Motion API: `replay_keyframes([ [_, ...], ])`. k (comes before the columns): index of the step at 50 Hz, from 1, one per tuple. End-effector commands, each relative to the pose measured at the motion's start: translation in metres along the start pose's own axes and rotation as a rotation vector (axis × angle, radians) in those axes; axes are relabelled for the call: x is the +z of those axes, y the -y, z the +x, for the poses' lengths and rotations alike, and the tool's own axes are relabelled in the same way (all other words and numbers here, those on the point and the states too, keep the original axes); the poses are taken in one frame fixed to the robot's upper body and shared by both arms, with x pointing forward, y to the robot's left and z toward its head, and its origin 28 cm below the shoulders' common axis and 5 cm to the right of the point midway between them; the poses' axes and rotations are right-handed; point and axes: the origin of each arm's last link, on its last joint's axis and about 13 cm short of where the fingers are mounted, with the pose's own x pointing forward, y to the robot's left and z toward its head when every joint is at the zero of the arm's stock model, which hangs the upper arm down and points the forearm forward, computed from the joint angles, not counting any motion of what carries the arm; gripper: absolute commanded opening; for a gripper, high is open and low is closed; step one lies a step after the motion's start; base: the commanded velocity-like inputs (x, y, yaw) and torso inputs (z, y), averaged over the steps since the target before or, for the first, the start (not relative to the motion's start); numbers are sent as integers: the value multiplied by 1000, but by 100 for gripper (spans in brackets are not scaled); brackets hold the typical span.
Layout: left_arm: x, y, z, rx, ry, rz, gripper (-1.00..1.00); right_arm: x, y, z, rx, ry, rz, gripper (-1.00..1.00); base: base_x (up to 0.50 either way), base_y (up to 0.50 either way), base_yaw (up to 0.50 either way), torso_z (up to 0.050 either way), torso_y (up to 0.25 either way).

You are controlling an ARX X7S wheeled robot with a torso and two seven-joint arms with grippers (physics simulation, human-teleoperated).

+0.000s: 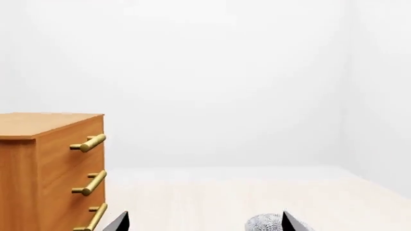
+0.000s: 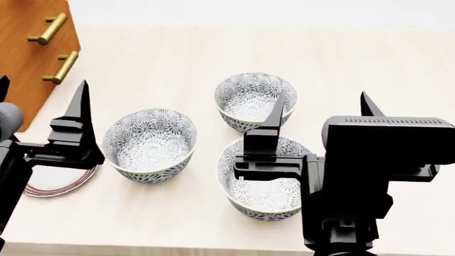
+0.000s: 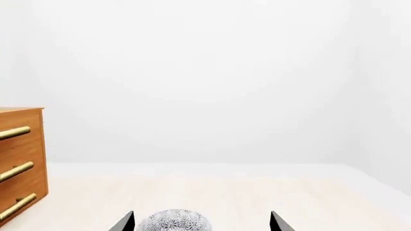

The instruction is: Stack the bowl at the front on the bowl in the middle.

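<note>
Three patterned white-and-grey bowls stand on the pale table in the head view. The front bowl (image 2: 267, 181) is nearest me, partly behind my right arm. The middle bowl (image 2: 149, 143) sits to its left, and a back bowl (image 2: 254, 98) lies farther off. My right gripper (image 2: 321, 106) hangs open above the front and back bowls, holding nothing. My left gripper (image 2: 42, 86) is open too, left of the middle bowl. Each wrist view shows only a bowl's rounded top: in the left wrist view a bowl (image 1: 263, 224) by the left gripper (image 1: 205, 221), in the right a bowl (image 3: 173, 221) between the right gripper's (image 3: 202, 222) fingers.
A wooden dresser (image 2: 32, 48) with brass handles stands at the table's far left, also in the left wrist view as the dresser (image 1: 51, 168). A red-rimmed plate (image 2: 53, 184) lies under my left arm. The table's front edge runs just below the front bowl.
</note>
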Motion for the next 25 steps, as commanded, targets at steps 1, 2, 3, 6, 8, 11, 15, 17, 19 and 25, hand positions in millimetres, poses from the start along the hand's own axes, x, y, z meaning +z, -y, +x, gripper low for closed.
replay_keyframes([
  [1, 9, -1, 1, -3, 33, 9, 100, 6, -1, 6, -31, 4, -31, 100, 0, 500, 0, 0, 0],
  [2, 8, -1, 2, -1, 32, 13, 100, 5, -1, 6, -30, 4, -33, 100, 0, 500, 0, 0, 0],
  [3, 8, -1, 1, -2, 33, 13, 100, 5, -1, 6, -27, 3, -30, 100, 0, 500, 0, 0, 0],
  [6, 6, 0, 1, -3, 34, 13, 100, 4, -2, 6, -25, 2, -31, 100, 0, 500, 0, 0, 0],
  [8, 6, -1, 1, 0, 33, 15, 100, 3, -2, 7, -24, -2, -32, 100, 0, 500, 0, 0, 0],
  [11, 6, -1, 1, 3, 34, 11, 100, 3, -2, 6, -24, -2, -35, 100, 0, 500, 0, 0, 0],
  [15, 6, -1, 1, 3, 36, 11, 100, 1, -2, 7, -13, -1, -27, 100, 0, 362, 0, 0, 0],
  [17, 6, -1, 1, 3, 37, 12, 100, 0, -3, 7, -17, -4, -33, 100, 0, 0, 0, 0, 0],
  [19, 6, -1, 1, 3, 38, 11, 100, -2, -3, 8, -21, -6, -44, 100, 0, 0, 0, 0, 0],
  [25, 6, -1, 1, 7, 39, 10, 100, 0, -4, 7, -22, 3, -52, 100, 0, 0, 0, 0, 0],
])
